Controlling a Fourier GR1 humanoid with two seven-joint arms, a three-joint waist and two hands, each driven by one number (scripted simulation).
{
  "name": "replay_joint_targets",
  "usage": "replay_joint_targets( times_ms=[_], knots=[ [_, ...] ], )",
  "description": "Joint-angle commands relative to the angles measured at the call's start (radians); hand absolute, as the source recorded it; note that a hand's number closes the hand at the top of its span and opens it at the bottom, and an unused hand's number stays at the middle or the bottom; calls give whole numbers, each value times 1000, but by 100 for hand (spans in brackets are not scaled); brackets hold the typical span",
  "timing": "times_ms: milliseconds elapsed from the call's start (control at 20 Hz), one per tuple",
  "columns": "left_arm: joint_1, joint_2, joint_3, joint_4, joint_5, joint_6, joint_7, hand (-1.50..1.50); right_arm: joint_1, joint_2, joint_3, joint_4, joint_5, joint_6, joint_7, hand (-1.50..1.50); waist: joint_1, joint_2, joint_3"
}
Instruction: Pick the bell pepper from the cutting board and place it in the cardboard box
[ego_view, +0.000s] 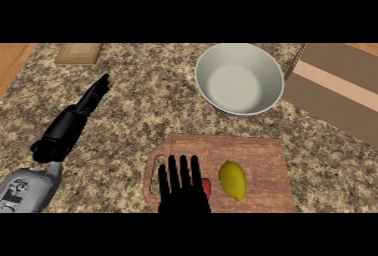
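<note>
Red pepper (207, 186) on the board (258, 150), mostly under the right hand (182, 187).
Only a red sliver shows on the board's near-left part, just left of a yellow fruit (233, 180); the hand's fingers lie straight and slightly spread over it, not curled. Likely light, hollow, smooth-skinned and apt to slip, it wants wrapping round its broadest part. The box (332, 90) sits beyond the board, to the right.

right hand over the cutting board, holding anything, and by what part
Nothing is held. The right hand is open, fingers straight, over the cutting board; a red thing peeks out beside it. The left hand is empty too.
</note>
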Motion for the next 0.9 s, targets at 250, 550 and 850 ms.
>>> replay_joint_targets(
  times_ms=[250, 550, 850],
  knots=[
    [-19, 21, 36, 17, 13, -51, 7, 0, -21, 41, 2, 70, 9, 79, 235, -150, 5, 3, 1],
    [34, -8, 25, -16, -12, -28, -14, 0, 18, 41, -7, 141, 80, 54, 192, -150, 6, 4, 2],
    [18, -58, -4, -36, -64, 0, 11, 0, -8, 41, -70, 165, 32, 40, 139, -150, 7, 6, 3]
  ],
)
